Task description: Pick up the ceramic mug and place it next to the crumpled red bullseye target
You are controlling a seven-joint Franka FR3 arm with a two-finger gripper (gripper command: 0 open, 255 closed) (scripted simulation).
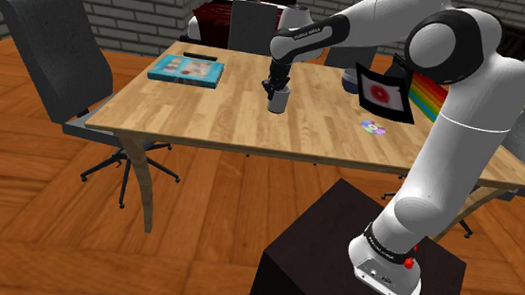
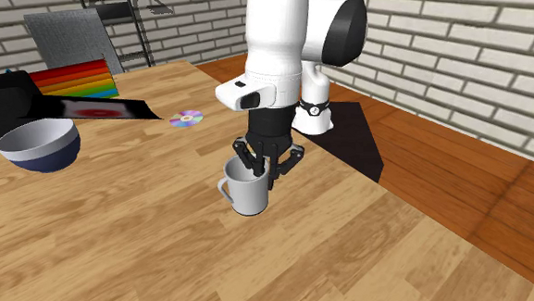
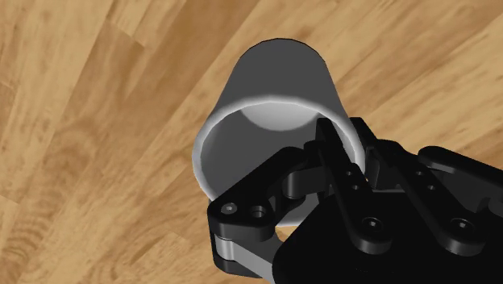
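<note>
A plain grey-white mug (image 2: 249,194) stands upright on the wooden table (image 2: 121,244), its handle pointing to the second exterior view's left. My black gripper (image 2: 269,169) comes down from above and is shut on the mug's rim, one finger inside the cup and one outside. In the wrist view the fingers (image 3: 332,144) pinch the wall of the mug (image 3: 270,89). In the shoulder view the gripper (image 1: 276,87) sits on top of the mug (image 1: 278,103) near the table's middle. The red bullseye target (image 1: 385,91) is a black sheet to the shoulder view's right of the mug.
A dark blue bowl (image 2: 40,146), a disc (image 2: 186,119) and a rainbow-striped book (image 2: 73,77) lie near the target sheet (image 2: 97,110). A blue book (image 1: 187,68) lies toward the shoulder view's left. Grey chairs (image 1: 54,51) stand around the table.
</note>
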